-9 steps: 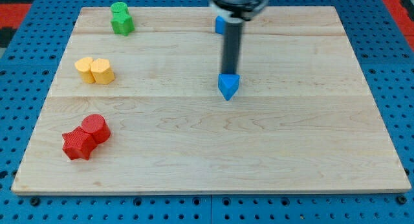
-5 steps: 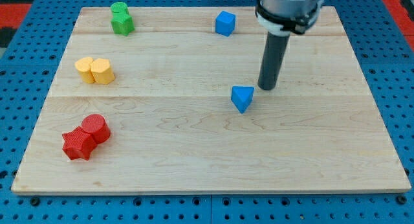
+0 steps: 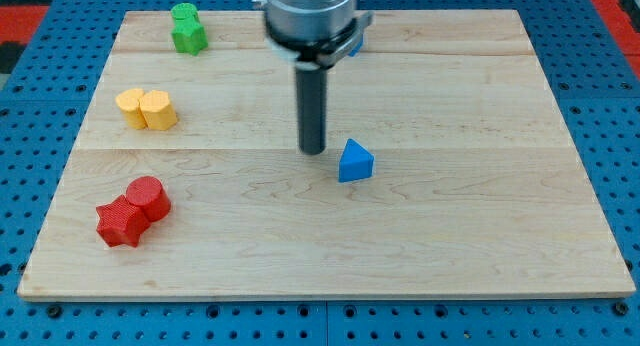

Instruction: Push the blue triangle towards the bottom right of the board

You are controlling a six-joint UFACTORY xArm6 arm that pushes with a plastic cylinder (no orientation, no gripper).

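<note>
blue triangle | my tip just beside, at its 10 o'clock; bare rod, holding nothing | no writing legible

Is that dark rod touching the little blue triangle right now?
Apart. The camera view shows a strip of bare wood between my tip and the blue triangle, which sits just to the tip's lower right.

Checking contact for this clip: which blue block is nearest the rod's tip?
The blue triangle, just right of my tip; the other blue block sits mostly hidden near the view's top.
</note>
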